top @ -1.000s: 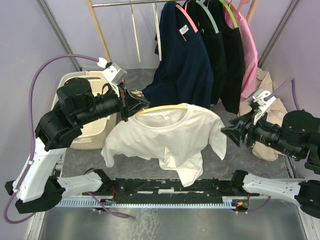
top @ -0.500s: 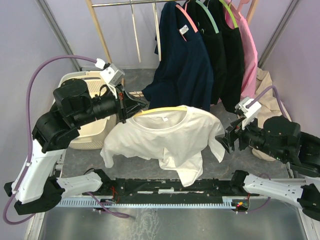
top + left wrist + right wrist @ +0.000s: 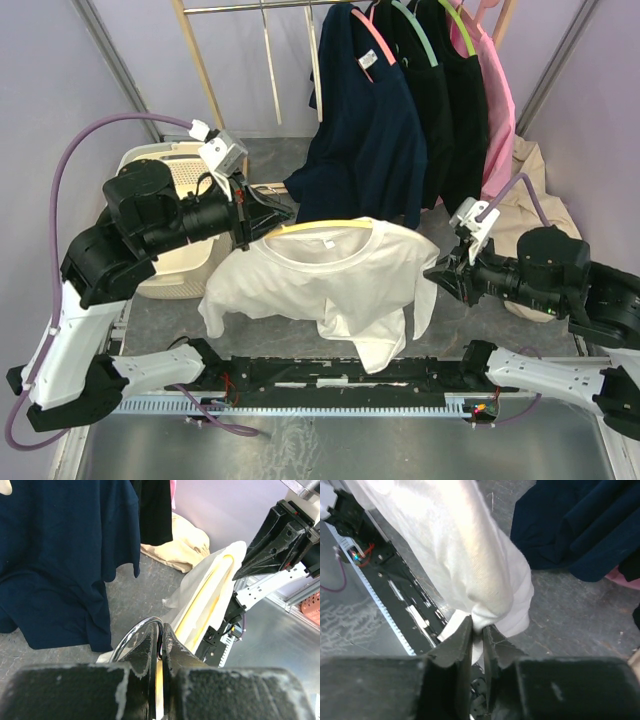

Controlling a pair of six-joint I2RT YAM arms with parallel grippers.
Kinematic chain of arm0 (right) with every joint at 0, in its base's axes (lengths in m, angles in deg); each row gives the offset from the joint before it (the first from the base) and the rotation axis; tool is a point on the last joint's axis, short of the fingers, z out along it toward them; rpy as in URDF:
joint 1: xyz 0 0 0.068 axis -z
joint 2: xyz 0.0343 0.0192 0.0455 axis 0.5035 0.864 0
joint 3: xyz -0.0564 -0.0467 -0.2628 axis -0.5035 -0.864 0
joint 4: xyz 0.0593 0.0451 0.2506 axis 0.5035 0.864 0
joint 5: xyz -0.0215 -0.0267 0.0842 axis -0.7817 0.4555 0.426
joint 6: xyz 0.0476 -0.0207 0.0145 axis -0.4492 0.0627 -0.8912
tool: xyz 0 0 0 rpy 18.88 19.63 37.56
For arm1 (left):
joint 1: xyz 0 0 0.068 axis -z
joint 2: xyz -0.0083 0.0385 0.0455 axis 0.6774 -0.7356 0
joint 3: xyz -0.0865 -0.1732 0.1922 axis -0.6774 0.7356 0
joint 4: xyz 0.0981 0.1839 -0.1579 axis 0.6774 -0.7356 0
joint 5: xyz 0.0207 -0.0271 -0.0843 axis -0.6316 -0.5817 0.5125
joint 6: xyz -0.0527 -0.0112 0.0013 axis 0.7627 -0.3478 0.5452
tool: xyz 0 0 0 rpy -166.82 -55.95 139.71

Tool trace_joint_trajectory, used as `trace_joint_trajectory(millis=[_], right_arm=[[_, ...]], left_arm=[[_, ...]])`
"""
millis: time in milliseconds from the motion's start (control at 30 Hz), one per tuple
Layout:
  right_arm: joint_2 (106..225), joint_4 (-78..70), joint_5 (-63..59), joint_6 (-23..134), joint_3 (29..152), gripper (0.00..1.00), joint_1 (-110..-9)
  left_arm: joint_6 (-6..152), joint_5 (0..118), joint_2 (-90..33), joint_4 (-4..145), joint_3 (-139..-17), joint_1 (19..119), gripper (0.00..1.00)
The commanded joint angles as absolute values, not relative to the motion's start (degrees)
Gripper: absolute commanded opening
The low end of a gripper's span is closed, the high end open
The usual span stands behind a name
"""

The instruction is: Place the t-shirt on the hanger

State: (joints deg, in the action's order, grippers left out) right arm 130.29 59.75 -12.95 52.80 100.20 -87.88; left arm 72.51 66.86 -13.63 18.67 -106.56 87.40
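Observation:
The white t-shirt (image 3: 320, 275) hangs on the yellow hanger (image 3: 318, 226), held in the air above the table. My left gripper (image 3: 262, 212) is shut on the hanger at the base of its silver hook (image 3: 134, 634); the yellow bar (image 3: 200, 600) runs away under the cloth in the left wrist view. My right gripper (image 3: 437, 275) is shut on the t-shirt's right sleeve (image 3: 492, 605), pinching a fold of white cloth between its fingertips. The left sleeve (image 3: 215, 310) hangs loose.
A rail at the back holds a navy shirt (image 3: 365, 120), black garments (image 3: 450, 110) and a pink one (image 3: 495, 90) on coloured hangers. A cream laundry basket (image 3: 185, 270) stands at left. A beige garment (image 3: 525, 200) lies at right. A black fixture (image 3: 340, 375) runs along the near edge.
My right gripper moved left to the t-shirt's right sleeve and closed on it, pulling the sleeve down. The left gripper and hanger barely moved.

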Motion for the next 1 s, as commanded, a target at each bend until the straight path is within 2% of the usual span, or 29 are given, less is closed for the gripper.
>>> trace_joint_trajectory(millis=[0, 167, 667, 967], right_arm=[[130.82, 58.81, -15.18, 53.40, 103.75, 0.13, -88.14], [131.80, 59.44, -17.28, 53.13, 107.44, 0.01, -88.11], [135.30, 59.90, -15.02, 53.75, 117.08, 0.01, -88.08], [132.93, 58.06, -11.71, 53.03, 116.81, 0.01, -88.15]], left_arm=[[69.78, 68.63, -12.16, 22.79, -108.99, 87.66, 0.03], [69.64, 68.79, -12.16, 22.79, -108.80, 87.61, 0.03], [69.50, 67.91, -11.81, 22.79, -108.19, 87.60, 0.03], [69.17, 65.98, -11.46, 22.14, -107.73, 87.64, 0.03]])
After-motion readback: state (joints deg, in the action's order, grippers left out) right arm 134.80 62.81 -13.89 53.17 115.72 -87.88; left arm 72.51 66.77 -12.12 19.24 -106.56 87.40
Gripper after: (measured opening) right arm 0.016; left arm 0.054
